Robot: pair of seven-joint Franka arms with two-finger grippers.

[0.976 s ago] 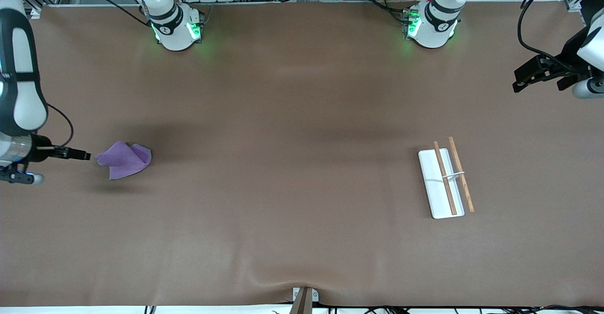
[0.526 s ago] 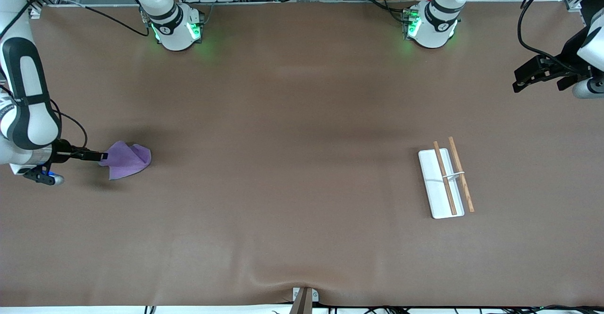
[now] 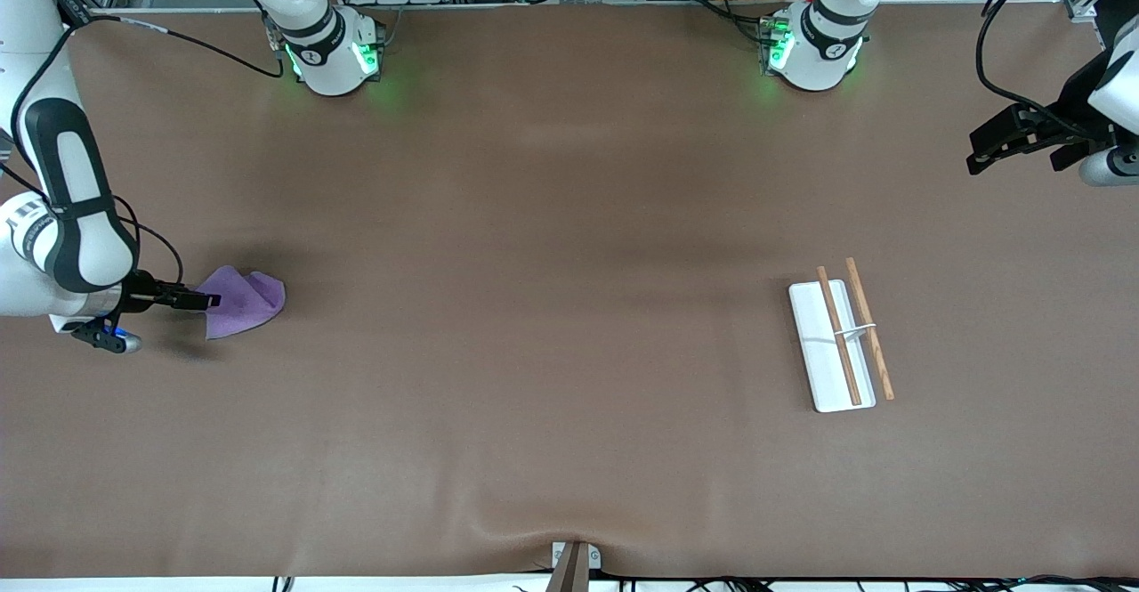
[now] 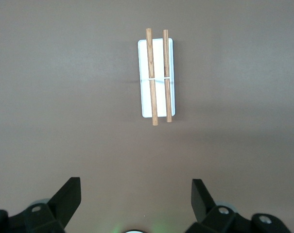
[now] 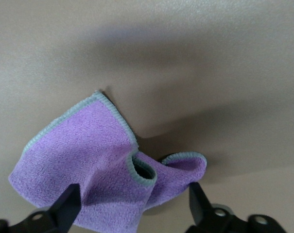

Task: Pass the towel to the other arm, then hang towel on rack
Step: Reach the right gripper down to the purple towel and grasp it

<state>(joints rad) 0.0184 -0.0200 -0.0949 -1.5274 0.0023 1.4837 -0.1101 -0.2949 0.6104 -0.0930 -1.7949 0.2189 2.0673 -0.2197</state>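
The towel (image 3: 242, 304) is a small purple cloth with a grey hem, lying crumpled on the brown table at the right arm's end. In the right wrist view the towel (image 5: 93, 160) fills the space between the fingers. My right gripper (image 3: 211, 301) is low at the towel's outer edge, open, with one finger on each side of the cloth (image 5: 133, 196). The rack (image 3: 836, 343), a white base with two wooden rods, lies flat toward the left arm's end. My left gripper (image 3: 979, 154) waits high over the table's edge, open and empty (image 4: 135, 188), and the rack (image 4: 156, 73) shows far below it.
A small metal bracket (image 3: 574, 561) sits at the table edge nearest the front camera. The two arm bases (image 3: 334, 53) (image 3: 814, 49) stand along the edge farthest from it, with cables and equipment past them.
My right gripper has come down toward the towel until its fingers reach over the cloth's edge. The towel, the rack and the left arm have not moved.
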